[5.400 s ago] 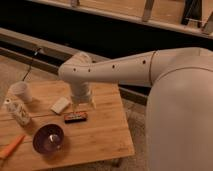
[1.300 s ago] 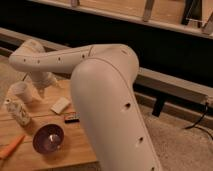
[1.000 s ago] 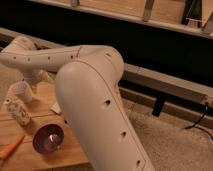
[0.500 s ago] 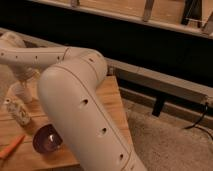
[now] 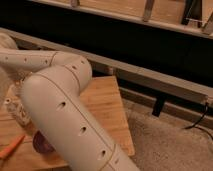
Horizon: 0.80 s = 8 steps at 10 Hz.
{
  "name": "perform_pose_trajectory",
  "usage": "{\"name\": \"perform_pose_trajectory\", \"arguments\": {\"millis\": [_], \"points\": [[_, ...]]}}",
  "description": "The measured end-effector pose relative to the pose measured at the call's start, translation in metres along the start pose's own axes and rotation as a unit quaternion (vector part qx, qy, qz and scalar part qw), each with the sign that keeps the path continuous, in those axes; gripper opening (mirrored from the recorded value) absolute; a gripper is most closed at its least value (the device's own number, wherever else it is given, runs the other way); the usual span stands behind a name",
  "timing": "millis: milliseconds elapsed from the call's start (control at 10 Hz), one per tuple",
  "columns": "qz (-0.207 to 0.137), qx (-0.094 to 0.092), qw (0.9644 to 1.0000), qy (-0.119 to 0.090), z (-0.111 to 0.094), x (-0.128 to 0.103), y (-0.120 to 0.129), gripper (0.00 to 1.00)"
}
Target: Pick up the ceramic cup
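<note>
Wooden bench (image 5: 107, 107) is largely covered by the white arm (image 5: 65, 115), so the ceramic cup cannot be made out and is judged hidden at far left. The gripper is carried out of frame leftward, empty. The speckled bottle (image 5: 15, 111) could be knocked or grasped instead, given the crowding there.

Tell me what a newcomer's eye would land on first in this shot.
The robot's bulky white arm fills the lower left foreground. It bends over the wooden table and reaches toward the left edge, where its pincer is out of sight. Beneath the arm peek the dark purple bowl and an orange object in the bottom left corner. The ceramic cup is hidden behind the arm.
</note>
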Motion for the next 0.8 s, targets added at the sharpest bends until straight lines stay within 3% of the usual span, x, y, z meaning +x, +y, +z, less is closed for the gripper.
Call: {"name": "perform_pose_trajectory", "arguments": {"millis": [500,800], "points": [[0.028,0.001,0.9996,0.007,0.012,-0.023,0.029,0.65],[0.029,0.008,0.9995,0.007,0.021,-0.033,0.029,0.65]]}}
